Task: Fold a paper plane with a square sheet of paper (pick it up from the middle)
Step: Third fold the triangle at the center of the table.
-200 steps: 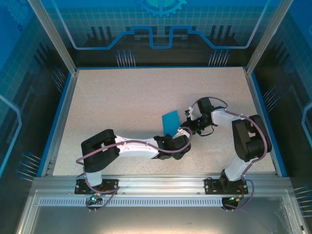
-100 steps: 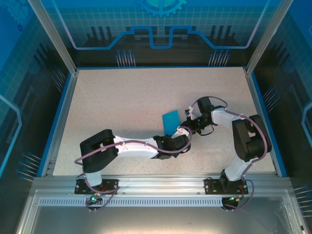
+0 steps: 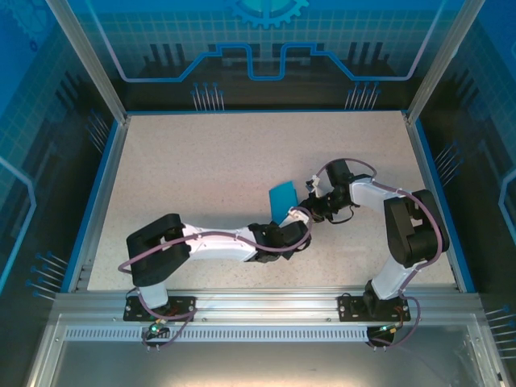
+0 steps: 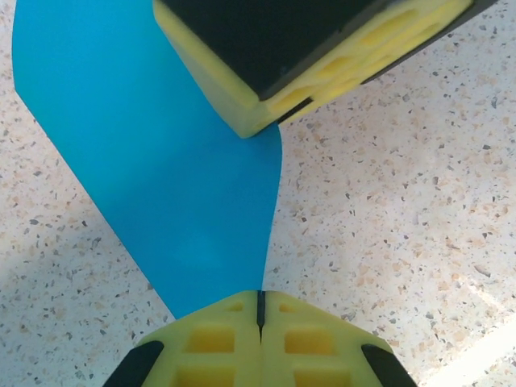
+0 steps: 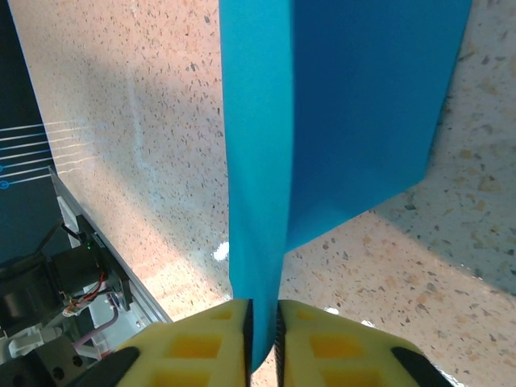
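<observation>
Above speckled beige surface (image 3: 201, 161), left gripper (image 4: 260, 300): pressed together, pinching a corner of the thin bright blue paper sheet (image 4: 161, 153).
Right gripper (image 5: 262, 314): slightly open around the sheet's folded edge.
Sheet position: held by the left gripper, right of centre.

No words, numbers or brand names can be read. The back wall (image 3: 161, 40) bears a blue gear emblem (image 3: 270, 10) above blue circuit-like lines (image 3: 266, 64), without lettering. The sheet (image 4: 161, 161) is plain blue, with no print.
</observation>
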Available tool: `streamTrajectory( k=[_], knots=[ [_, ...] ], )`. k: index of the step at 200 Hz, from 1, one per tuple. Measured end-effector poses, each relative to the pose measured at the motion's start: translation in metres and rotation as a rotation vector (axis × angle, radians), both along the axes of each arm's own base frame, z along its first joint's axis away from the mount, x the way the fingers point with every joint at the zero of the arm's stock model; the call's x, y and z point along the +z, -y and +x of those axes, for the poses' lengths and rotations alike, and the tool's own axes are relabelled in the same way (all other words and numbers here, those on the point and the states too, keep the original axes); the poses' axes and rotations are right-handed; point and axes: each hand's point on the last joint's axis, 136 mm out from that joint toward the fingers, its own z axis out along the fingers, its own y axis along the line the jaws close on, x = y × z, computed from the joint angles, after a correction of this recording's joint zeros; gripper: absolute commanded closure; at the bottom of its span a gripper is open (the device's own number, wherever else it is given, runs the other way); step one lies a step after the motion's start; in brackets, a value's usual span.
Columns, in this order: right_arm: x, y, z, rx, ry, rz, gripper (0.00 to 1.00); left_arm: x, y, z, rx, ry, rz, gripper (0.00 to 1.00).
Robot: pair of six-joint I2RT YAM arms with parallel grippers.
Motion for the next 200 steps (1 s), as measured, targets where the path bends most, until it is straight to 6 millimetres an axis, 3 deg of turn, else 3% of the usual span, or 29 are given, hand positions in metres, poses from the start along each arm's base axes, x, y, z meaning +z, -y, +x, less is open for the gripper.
streamTrajectory(
  k=[60,112,132,166,200],
  knots=[
    [-0.006,0.008,-0.002,-0.009,-0.010,-0.060,0.56,-0.001,-0.010,0.002,0.003,-0.102,-0.115,1.00],
    [0.007,0.015,0.009,-0.019,0.045,-0.119,0.50,-0.003,-0.014,0.004,0.008,-0.178,-0.204,1.00],
    [0.016,0.014,0.016,-0.021,0.073,-0.116,0.52,-0.004,-0.016,0.005,0.009,-0.202,-0.230,1.00],
    [0.028,0.005,0.032,-0.015,0.110,-0.098,0.72,-0.006,-0.019,0.006,0.007,-0.240,-0.270,1.00],
    [0.021,-0.019,0.047,0.036,0.098,-0.088,0.79,-0.006,-0.019,0.007,0.003,-0.275,-0.303,1.00]
  ],
)
